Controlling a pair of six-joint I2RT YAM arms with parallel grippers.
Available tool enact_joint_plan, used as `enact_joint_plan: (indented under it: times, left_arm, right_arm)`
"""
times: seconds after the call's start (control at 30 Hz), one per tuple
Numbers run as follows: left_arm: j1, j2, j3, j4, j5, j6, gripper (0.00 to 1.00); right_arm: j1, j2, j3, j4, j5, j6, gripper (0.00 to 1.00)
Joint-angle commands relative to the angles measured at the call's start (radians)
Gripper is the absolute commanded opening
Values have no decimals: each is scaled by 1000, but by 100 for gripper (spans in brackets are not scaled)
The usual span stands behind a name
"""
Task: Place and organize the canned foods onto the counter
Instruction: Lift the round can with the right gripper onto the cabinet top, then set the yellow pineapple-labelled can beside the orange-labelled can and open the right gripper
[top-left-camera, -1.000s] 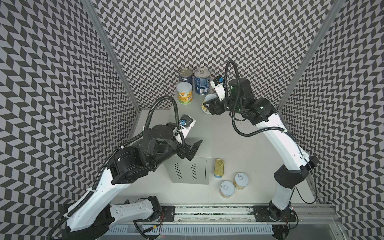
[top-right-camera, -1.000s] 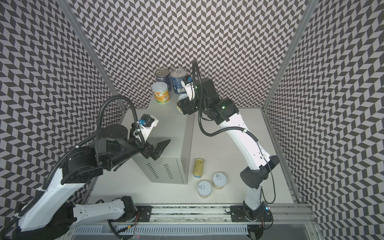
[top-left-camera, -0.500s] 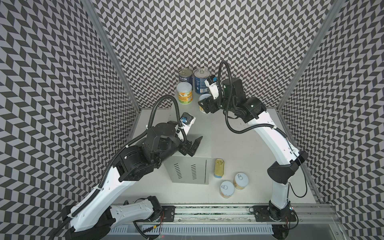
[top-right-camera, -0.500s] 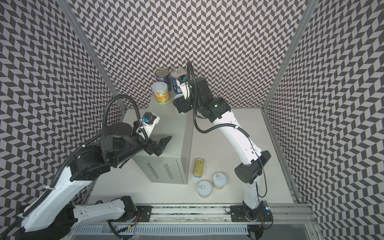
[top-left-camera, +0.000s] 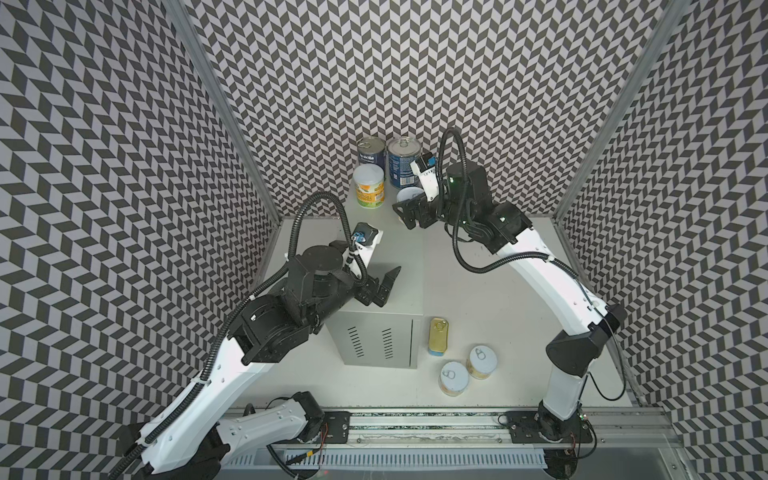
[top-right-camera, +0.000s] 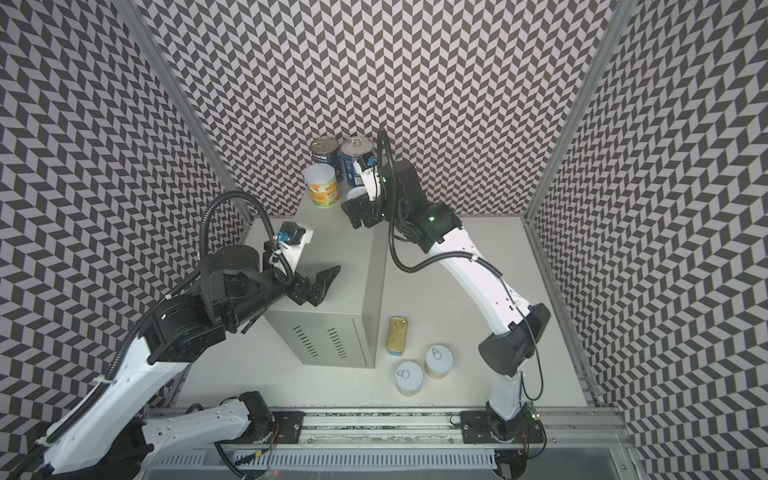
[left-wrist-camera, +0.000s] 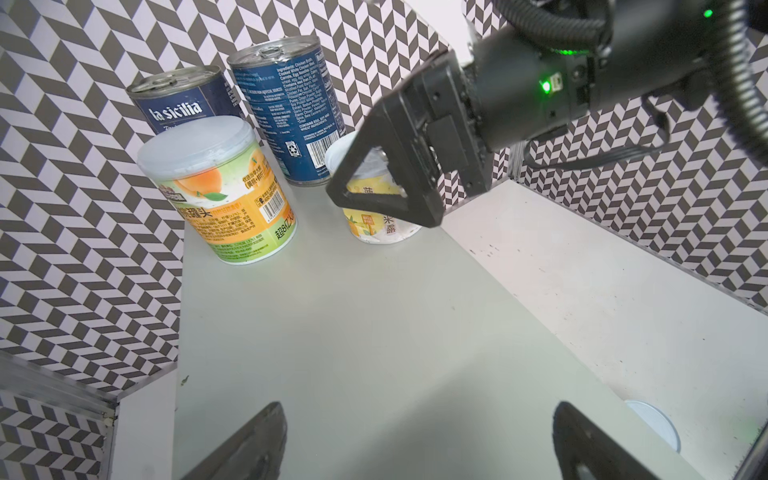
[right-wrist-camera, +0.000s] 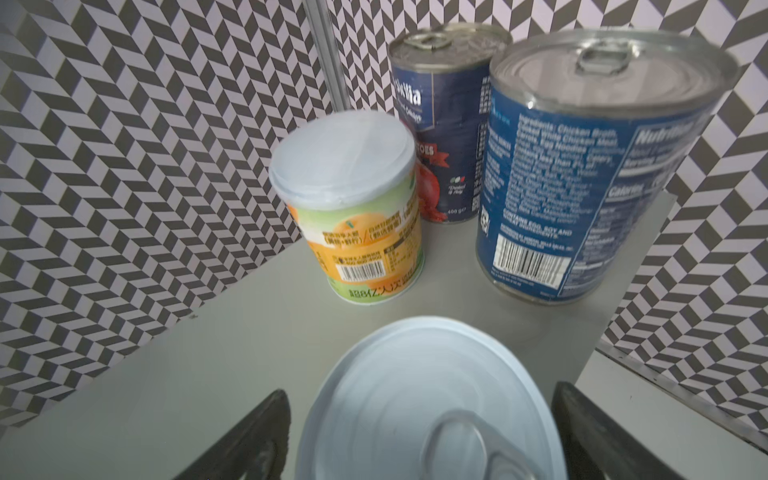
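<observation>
The counter (top-left-camera: 409, 249) is a tall grey box with vent slits. At its far end stand two dark-blue cans (top-left-camera: 371, 156) (top-left-camera: 402, 162) and a fruit can (top-left-camera: 370, 187). Beside them a second fruit can (right-wrist-camera: 415, 395) stands on the counter between the jaws of my open right gripper (right-wrist-camera: 424, 436) (top-left-camera: 409, 203); a gap shows only at the left finger. My left gripper (left-wrist-camera: 419, 440) (top-left-camera: 388, 284) hangs open over the near half of the counter with nothing between its fingers. On the white tabletop lie a gold-topped tin (top-left-camera: 438, 336) and two fruit cans (top-left-camera: 481, 362) (top-left-camera: 454, 377).
Chevron-patterned walls close in on three sides, and the counter's far end reaches the back wall (top-left-camera: 415, 83). The white tabletop (top-left-camera: 498, 291) runs along the counter's right side. A metal rail (top-left-camera: 415, 428) carries both arm bases at the front.
The right gripper has carried the fruit can slightly towards the blue cans and spread its jaws off it. The left gripper has crept a little further along the counter, still open.
</observation>
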Motion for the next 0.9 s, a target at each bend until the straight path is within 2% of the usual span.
enact_joint_plan:
  times: [0.0, 0.27, 0.4, 0.6, 0.87]
  left_arm:
    - [20, -22, -26, 77, 12, -12, 100]
    - [108, -73, -111, 178, 118, -26, 100]
    - [165, -104, -155, 227, 186, -39, 100]
    - [188, -147, -216, 286, 167, -48, 100]
    - [205, -182, -297, 368, 168, -74, 100]
  right_arm:
    - [7, -78, -58, 130, 5, -10, 96]
    - [13, -126, -181, 201, 12, -2, 95]
    - [21, -127, -206, 226, 31, 4, 89]
    - [24, -132, -255, 298, 44, 19, 76]
    - [24, -73, -236, 353, 91, 36, 73]
